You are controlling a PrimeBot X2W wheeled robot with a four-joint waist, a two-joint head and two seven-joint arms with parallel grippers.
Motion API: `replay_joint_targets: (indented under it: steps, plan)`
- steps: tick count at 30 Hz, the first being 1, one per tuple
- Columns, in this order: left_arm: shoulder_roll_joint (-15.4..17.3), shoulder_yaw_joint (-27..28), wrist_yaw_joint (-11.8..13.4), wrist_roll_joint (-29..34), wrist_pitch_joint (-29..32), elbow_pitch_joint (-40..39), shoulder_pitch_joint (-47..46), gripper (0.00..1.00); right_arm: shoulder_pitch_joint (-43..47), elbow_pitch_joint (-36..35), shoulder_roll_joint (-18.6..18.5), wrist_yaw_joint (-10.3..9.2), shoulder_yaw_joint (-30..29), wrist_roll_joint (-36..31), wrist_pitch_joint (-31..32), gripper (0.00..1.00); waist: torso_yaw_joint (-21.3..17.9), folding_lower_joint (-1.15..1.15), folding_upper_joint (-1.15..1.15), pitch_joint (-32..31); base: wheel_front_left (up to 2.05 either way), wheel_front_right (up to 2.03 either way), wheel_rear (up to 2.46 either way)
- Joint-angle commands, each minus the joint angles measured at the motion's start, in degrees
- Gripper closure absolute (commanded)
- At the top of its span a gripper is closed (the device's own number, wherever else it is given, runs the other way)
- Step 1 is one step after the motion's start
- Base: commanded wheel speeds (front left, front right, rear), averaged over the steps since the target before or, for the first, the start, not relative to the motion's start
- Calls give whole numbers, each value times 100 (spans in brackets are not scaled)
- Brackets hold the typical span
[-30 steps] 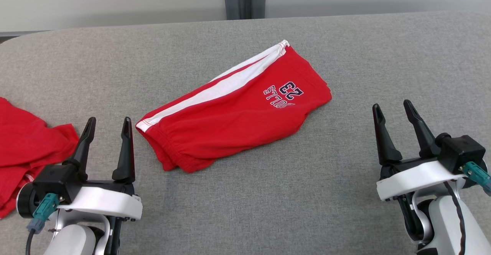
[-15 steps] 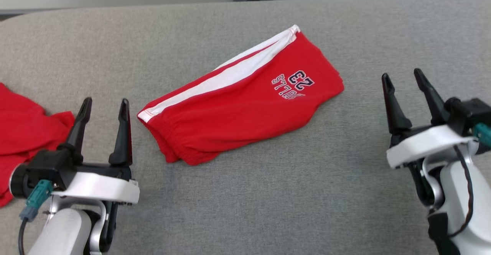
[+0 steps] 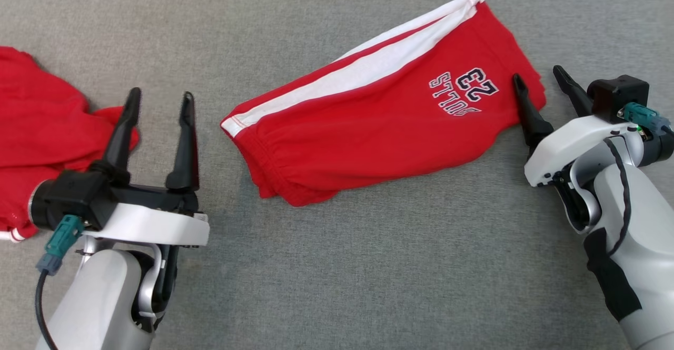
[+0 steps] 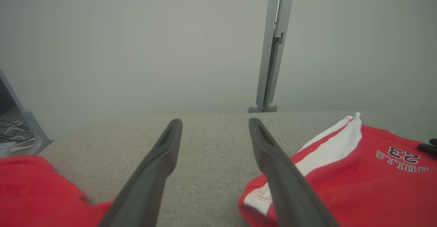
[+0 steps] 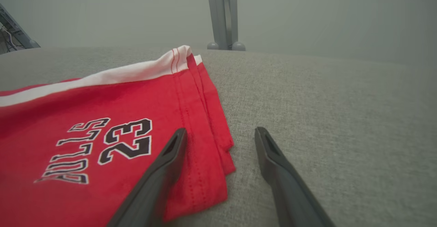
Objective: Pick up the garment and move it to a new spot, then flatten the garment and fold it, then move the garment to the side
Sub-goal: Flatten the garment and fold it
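The garment [image 3: 379,123] is a pair of red shorts with a white side stripe and a dark "23" print, folded in half on the grey table. It runs diagonally from the middle to the upper right in the head view. My right gripper [image 3: 537,76] is open at the leg-hem end, straddling the hem edge [image 5: 218,145] with its left finger over the cloth. My left gripper [image 3: 160,97] is open just left of the waistband end [image 4: 259,199], holding nothing. The shorts [image 4: 358,172] lie to its right.
A second crumpled red garment [image 3: 37,129] lies at the table's left, just behind my left gripper; it also appears as red cloth [image 4: 41,193] in the left wrist view. A grey post [image 5: 223,15] stands beyond the table's far edge [image 4: 211,115]. Bare grey cloth [image 3: 395,266] stretches in front.
The head camera has tilted down and closer, so the far edge has left the picture. My right gripper has moved in to the shorts' hem end. Both grippers stay open.
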Motion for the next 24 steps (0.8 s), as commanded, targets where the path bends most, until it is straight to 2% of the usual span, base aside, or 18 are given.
replay_joint_targets:
  steps: [1, 4, 5, 6, 7, 15, 24]
  plan:
    - [-15, -2, -37, 27, -34, 23, -94, 0, -79, 92, -6, 1, 18, 45, -68, 0, 92, 0, 0, 90, 0, 0, 0]
    - [-84, -20, -63, 76, -53, 72, -174, 0, -220, 503, 56, 1, 184, 166, -36, 0, 124, 0, 0, 117, 0, 0, 0]
    - [-117, -32, -75, 114, -57, 112, -178, 0, -315, 715, 45, 1, 341, 160, -47, 34, 126, 0, 0, 123, 0, 0, 0]
    - [-128, -30, -69, 122, -63, 130, -183, 0, -350, 803, 44, 1, 384, 175, -85, 82, 119, 0, 0, 122, 0, 0, 0]
    - [-125, -20, -58, 154, -69, 143, -198, 0, -383, 891, 69, 1, 396, 252, -116, 100, 108, 0, 0, 115, 0, 0, 0]
    - [-137, 99, -41, 253, -91, 194, -230, 0, -434, 1159, 28, 0, 318, 625, -542, 100, -12, 0, 0, 37, 0, 0, 0]
    - [-106, 207, -49, 297, -92, 146, -52, 0, 280, 664, -60, -1, -283, 1005, -688, 100, -272, 0, 0, -108, 0, 0, 0]
